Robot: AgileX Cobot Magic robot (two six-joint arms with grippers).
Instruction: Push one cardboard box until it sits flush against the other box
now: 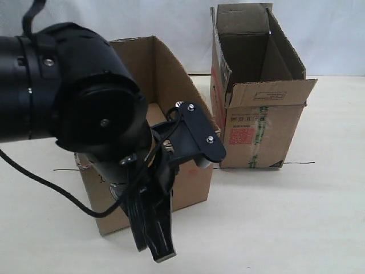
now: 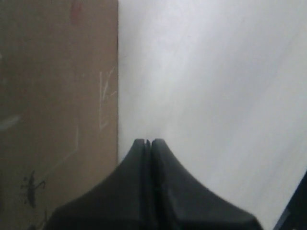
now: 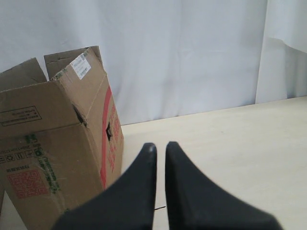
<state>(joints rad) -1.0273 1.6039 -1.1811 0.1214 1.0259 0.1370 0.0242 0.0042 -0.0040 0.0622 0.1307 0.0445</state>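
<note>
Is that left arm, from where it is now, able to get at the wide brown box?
Probably yes. The left hand, closed, hangs low beside the front wall of the cardboard box, and nothing shows between them. Whether it already touches the wall, I cannot tell.

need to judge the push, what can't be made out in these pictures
Exterior view: left arm hides part of the wide box and whether it touches the tall box.
Left wrist view: blurred, wide box cut by the edge.
Right wrist view: tall box cut by the edge.
</note>
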